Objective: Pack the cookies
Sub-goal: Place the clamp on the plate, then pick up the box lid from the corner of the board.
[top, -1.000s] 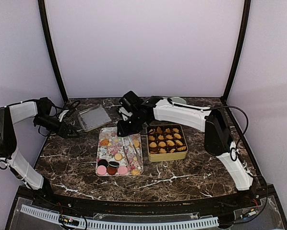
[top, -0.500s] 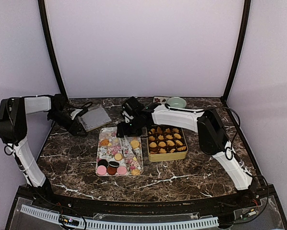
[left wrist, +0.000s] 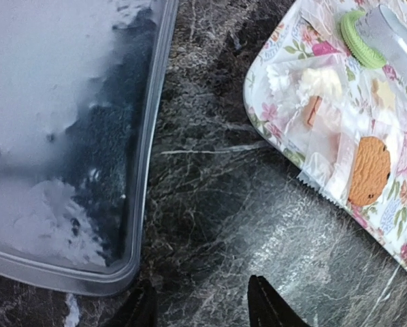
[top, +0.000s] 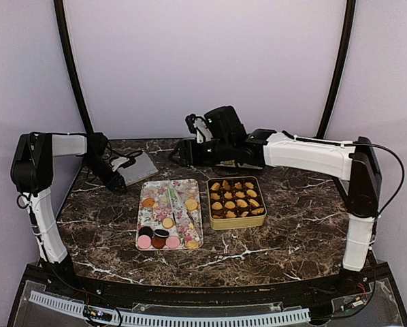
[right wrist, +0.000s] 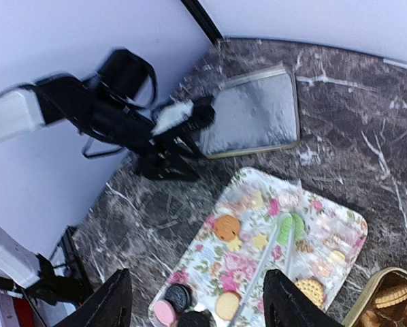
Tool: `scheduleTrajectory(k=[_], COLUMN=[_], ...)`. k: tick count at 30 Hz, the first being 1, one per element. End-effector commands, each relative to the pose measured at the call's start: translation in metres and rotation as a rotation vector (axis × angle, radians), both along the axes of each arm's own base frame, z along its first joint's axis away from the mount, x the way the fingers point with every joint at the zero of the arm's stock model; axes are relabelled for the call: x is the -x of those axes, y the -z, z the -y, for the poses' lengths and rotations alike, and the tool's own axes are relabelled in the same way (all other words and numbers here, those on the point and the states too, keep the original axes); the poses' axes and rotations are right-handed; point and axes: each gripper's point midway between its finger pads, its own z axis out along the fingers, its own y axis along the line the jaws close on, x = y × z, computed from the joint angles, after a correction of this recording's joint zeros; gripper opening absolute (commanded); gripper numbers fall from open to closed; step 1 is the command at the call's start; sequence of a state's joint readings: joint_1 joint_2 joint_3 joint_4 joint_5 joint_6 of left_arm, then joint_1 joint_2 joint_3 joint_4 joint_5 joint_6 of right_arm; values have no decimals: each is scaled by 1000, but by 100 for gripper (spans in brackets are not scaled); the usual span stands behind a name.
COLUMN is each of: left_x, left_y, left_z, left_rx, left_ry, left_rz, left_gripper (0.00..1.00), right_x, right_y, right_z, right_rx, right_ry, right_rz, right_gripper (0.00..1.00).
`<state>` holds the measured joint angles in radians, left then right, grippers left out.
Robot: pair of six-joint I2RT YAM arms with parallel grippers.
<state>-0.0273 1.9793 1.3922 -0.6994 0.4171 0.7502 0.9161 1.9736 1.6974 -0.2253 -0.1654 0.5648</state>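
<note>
Lying mid-frame, the cookies (top: pixel 168 223) fill part of the flowery tray (top: pixel 152 214) and the gold tin (top: pixel 237 223) just right of it. The left hand (top: pixel 116 182), half spread and holding nothing, hangs by the clear lid (top: pixel 137 167) at left. The right hand (top: pixel 178 152) hovers higher in the frame than the tray, wide and empty.

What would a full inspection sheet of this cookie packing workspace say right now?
Surface: dark marbled table, white veins.
Job's things: small tan cookies fill the gold rectangular tin; mixed-colour cookies lie on the flowery rectangular tray.
Clutter: silver rectangular lid at back left; clear green-tipped tongs and clear wrappers on the tray.
Grippers: left gripper open, empty, low beside the lid; right gripper open, empty, raised behind the tray.
Cables: black cable loops off the right arm.
Surroundings: pale walls, black corner posts.
</note>
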Motion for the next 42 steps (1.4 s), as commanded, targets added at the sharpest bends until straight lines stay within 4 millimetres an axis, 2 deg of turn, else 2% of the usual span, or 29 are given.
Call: scheduleTrajectory(k=[1,5,8,11,15,17,21,25,27,32,36,40,42], left_x=[-6,-13,-20,-24,-25,-24,-25,-33,-36,-39,-45,-49,-51], left_y=[6,11,12,12,-1,-13,-31,-32,-22,-2,3,8,11], left_z=[2,3,1,0,4,9,18,17,12,10,10,7,5], left_rx=[-73,-124,-152,-167,-166,-148,-116,-129,-162,-180,-183,-204,-214], left_ry=[47,55,54,53,67,73,81,80,84,95,91,93,91], left_rz=[29,52,70,68,68,79,112,155,142,96,107,118,119], left_gripper=[41,35,29,26,25,29,56,62,60,50,44,36,36], right_x=[12,23,29,36,40,41,40,39,39,40,42,44,47], right_y=[-50,-55,-53,-46,-42,-41,-39,-37,-36,-39,-40,-33,-46], right_z=[3,17,25,30,36,37,39,39,40,49,58,64,70], right_rx=[-160,-162,-155,-147,-139,-137,-129,-120,-117,-113,-107,-91,-111], right_ry=[-24,-12,-4,-5,-3,-1,4,9,15,37,53,67,71], right_rz=[157,188,192,181,170,170,168,168,166,174,179,175,190], right_gripper=[65,64,63,63,62,62,62,62,62,62,61,61,61])
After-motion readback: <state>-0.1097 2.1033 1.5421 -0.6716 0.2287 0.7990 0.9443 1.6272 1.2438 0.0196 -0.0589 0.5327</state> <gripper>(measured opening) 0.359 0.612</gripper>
